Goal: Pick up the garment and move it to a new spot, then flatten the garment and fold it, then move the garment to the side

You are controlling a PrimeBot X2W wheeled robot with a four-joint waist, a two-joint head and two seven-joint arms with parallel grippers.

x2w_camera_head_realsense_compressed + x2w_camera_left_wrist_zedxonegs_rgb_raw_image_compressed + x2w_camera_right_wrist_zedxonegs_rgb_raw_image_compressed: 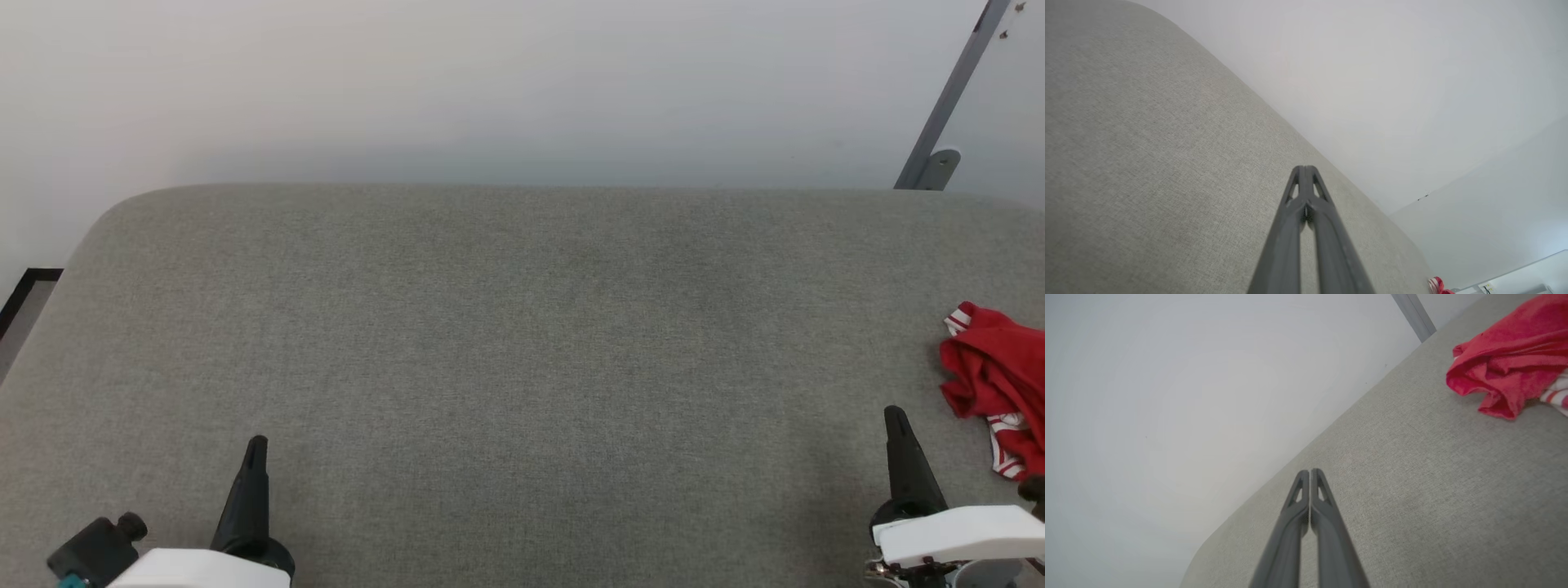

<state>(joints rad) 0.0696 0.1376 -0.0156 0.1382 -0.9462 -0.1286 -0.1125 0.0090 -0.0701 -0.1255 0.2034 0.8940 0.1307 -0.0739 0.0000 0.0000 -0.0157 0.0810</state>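
Note:
The garment lies crumpled at the far right of the grey padded table, red with striped red-and-white trim, partly cut off by the frame edge. The right wrist view has it at the upper right; a small red bit of the garment shows far off in the left wrist view. My right gripper is shut and holds nothing, a short way to the left of the garment and apart from it. My left gripper is shut too, at the lower left, far from the cloth. The chest print is hidden.
A pale wall runs behind the table's far edge. A grey metal post leans at the back right. The table's rounded left corner drops to a dark-edged floor strip.

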